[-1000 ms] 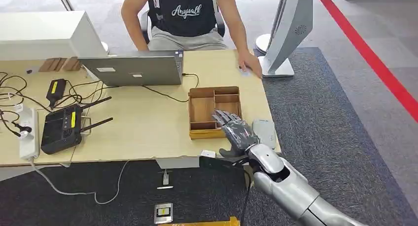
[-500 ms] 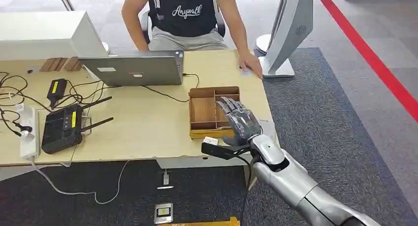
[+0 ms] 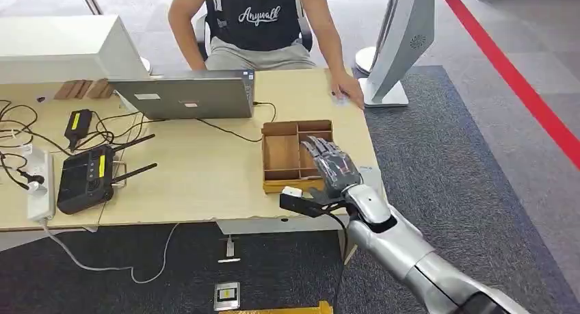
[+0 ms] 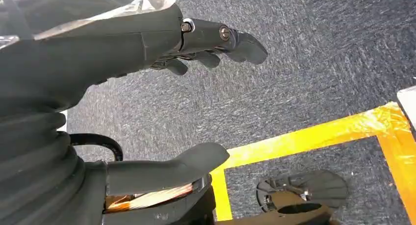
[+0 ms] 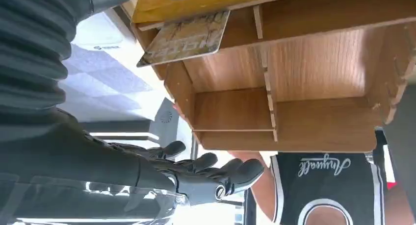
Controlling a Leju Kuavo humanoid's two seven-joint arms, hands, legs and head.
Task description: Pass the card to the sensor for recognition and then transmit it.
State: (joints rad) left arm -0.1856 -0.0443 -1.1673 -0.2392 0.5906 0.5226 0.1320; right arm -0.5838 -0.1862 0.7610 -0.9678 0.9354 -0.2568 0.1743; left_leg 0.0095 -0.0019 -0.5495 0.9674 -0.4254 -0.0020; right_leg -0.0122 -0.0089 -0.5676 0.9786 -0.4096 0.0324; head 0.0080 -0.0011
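- Looking down from the head view, the right hand hovers with its fingers spread over the near right corner of the wooden compartment tray, which sits on the light wood desk; from here I cannot tell whether it holds anything.
- Just beside the tray's near edge is a small black camera with a white part, mounted on the wrist.
- A grey card reader peeks out to the right of the hand, near the desk's right edge.
- Farther back sits an open laptop, and to the left are a black device with antennas, a white power strip and tangled cables; a person sits behind the desk, one hand resting near a white monitor stand.
- Turning to the left wrist view, the left hand hangs over grey carpet with yellow floor tape, fingers apart and holding nothing.
- Turning to the right wrist view, the right hand shows its fingers extended and spread, grasping nothing; the card lies at the edge of the tray, jutting past its wall, apart from the fingers.
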